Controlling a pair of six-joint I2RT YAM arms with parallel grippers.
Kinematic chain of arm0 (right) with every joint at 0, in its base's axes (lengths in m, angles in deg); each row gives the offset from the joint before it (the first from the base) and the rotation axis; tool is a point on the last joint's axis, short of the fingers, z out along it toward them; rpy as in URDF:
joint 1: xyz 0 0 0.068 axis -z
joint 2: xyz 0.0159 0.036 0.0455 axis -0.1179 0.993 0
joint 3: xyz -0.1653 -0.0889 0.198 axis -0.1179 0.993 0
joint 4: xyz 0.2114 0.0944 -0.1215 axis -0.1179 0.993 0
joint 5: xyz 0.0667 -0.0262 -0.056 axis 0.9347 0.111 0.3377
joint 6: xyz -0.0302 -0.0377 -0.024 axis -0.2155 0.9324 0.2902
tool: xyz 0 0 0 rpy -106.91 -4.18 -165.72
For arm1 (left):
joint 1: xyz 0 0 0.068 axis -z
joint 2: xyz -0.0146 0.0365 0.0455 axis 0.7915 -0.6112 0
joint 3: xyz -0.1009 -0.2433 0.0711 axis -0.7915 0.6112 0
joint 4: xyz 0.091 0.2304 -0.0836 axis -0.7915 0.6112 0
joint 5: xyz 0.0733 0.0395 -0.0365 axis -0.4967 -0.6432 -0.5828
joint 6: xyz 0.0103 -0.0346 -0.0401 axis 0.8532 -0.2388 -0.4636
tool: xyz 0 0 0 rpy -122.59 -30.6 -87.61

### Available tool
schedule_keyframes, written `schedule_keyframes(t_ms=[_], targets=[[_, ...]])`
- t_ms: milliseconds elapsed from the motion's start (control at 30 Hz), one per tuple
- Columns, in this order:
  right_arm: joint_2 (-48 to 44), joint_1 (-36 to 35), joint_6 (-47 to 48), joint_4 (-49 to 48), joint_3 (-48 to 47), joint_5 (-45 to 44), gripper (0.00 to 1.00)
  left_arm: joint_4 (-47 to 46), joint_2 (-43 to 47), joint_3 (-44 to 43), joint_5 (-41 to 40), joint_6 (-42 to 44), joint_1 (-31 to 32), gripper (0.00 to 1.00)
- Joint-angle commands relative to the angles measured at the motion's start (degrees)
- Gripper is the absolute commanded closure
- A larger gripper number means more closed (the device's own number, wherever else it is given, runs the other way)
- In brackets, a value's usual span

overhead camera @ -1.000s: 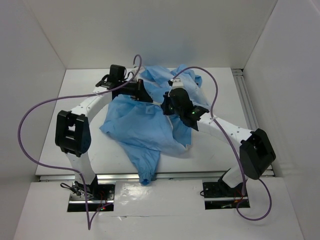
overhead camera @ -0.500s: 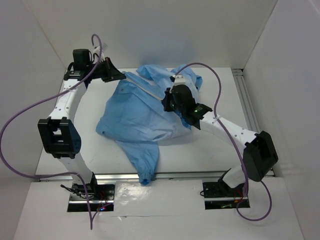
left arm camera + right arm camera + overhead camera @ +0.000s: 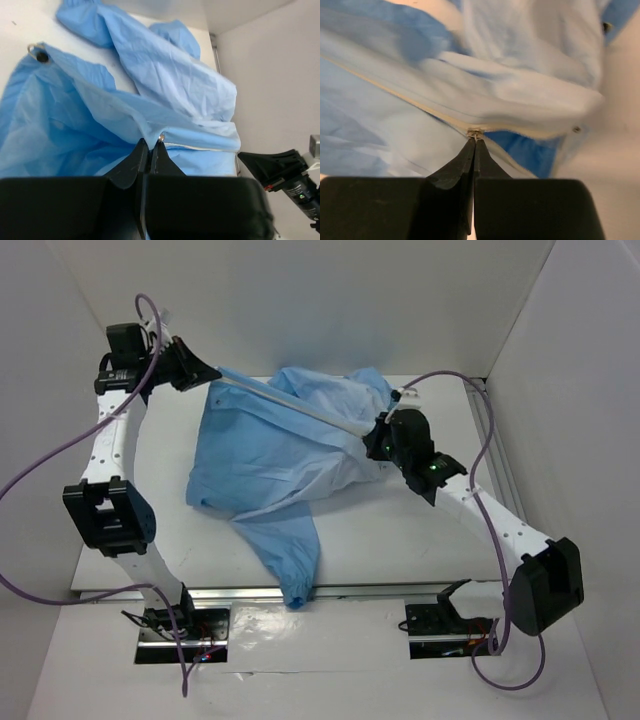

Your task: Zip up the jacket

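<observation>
The jacket (image 3: pixel 280 460) lies crumpled on the white table (image 3: pixel 400 530), from centre to far side, with one sleeve reaching the near edge. Its white zipper edging (image 3: pixel 300 405) runs taut in a straight line between the grippers. The left gripper (image 3: pixel 205 371), raised at far left, pinches one end. The right gripper (image 3: pixel 372 440), right of centre, pinches the other end at a small metal piece.

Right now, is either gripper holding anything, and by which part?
Both hold the jacket by its white zipper edge: left gripper at the far-left end, right gripper further along, edge stretched between them.
</observation>
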Motion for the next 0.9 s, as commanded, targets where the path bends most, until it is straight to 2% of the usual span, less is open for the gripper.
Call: schedule_keyframes(t_ms=[0,200,333,467,567,733,867], targets=[[-3.4,6.0,1.4,8.1,2.7,-4.4,1.00,-6.3,0.0,-6.9,-7.3,-2.5,-5.4,1.00],[-4.7,8.2,1.4,7.4,4.0,-1.6,1.00,-6.3,0.6,-10.6,-8.5,-4.9,-7.8,1.00],[-1.1,10.4,1.9,5.8,1.9,-1.0,1.00,-6.9,0.6,-14.6,-8.5,-7.9,-9.9,1.00],[4.7,14.3,4.2,4.6,-6.9,0.3,1.00,-7.6,0.0,-20.1,-8.5,-11.2,-12.4,1.00],[5.3,17.1,4.9,4.6,-12.0,1.1,1.00,-7.1,-1.7,-24.7,-8.0,-13.6,-15.3,1.00],[5.8,22.9,5.5,4.6,-12.3,3.9,1.00,-7.1,-1.1,-23.4,-7.4,-14.9,-18.5,1.00],[6.3,26.3,5.5,3.5,-8.2,3.9,1.00,-8.5,0.6,-15.2,-6.7,-14.9,-19.9,1.00]])
